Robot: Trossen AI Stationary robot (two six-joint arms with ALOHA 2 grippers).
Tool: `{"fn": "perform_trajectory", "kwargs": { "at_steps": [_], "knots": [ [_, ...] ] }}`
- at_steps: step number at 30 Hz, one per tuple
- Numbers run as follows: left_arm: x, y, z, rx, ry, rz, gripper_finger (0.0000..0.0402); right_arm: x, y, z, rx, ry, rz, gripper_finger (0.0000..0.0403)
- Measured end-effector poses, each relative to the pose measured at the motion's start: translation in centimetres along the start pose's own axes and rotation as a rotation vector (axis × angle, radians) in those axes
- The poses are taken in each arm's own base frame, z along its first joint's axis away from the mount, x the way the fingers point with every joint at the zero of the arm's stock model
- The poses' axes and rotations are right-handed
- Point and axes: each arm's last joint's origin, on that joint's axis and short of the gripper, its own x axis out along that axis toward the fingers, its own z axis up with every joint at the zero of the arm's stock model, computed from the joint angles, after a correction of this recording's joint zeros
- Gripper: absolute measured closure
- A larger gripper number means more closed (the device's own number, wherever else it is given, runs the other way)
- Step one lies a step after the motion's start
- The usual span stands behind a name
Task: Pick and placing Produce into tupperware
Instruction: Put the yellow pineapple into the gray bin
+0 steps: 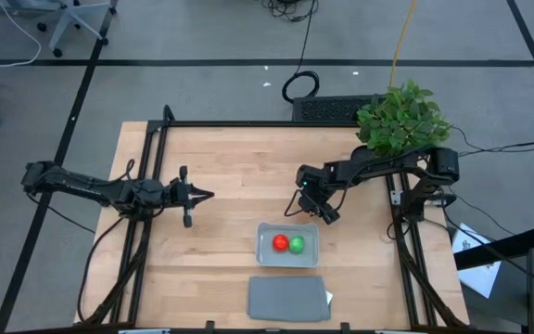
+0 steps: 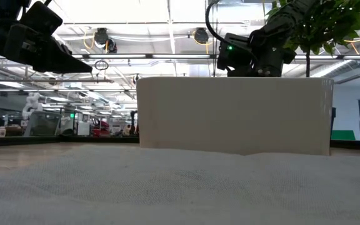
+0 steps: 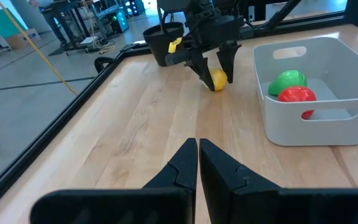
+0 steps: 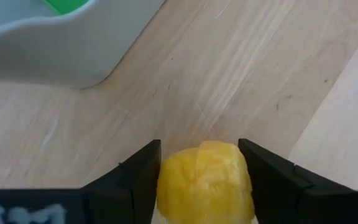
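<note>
The tupperware [image 1: 288, 244] sits near the table's near edge with the red round piece [image 1: 280, 243] and the green round piece [image 1: 297, 245] lying inside on its floor. My right gripper [image 1: 309, 211] is just beyond the tupperware's far right corner, shut on the yellow piece [image 4: 205, 180]; no green tip shows. The left wrist view also has that yellow piece [image 3: 218, 79] between the right arm's fingers, beside the tupperware [image 3: 309, 124]. My left gripper [image 1: 204, 195] hangs shut over bare wood to the left, its own view showing the fingers [image 3: 197, 158] closed. My right gripper pinches the yellow piece between its two fingers, one finger [image 4: 135, 177] on each of its opposite sides [image 4: 166, 183]. The fingers point steeply down from above. The piece is low over the wood; whether it rests on the table I cannot tell.
A folded grey cloth [image 1: 288, 299] lies at the near edge, in front of the tupperware. A leafy potted plant [image 1: 401, 119] stands at the far right corner, behind the right arm. Black rails [image 1: 156, 186] run along the table's left and right sides. Bare wood [image 1: 239, 167] spreads between the arms.
</note>
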Motion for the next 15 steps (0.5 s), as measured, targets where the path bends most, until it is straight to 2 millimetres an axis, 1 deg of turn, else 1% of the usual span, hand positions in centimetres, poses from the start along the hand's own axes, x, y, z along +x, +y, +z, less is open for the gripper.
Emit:
{"fn": "perform_trajectory", "kwargs": {
  "at_steps": [3,9,15],
  "knots": [
    [0.00,0.00,0.00,0.000,0.000,0.000,0.0380,0.00,0.00,0.00,0.003,0.000,0.000,0.0219],
    [0.00,0.00,0.00,-0.001,0.000,0.000,0.0380,-0.01,0.02,-0.02,0.005,0.002,0.002,0.0213],
    [0.00,0.01,0.00,-0.002,0.000,0.003,0.0380,-0.02,0.02,-0.01,0.036,0.002,0.002,0.0218]
  ]
}}
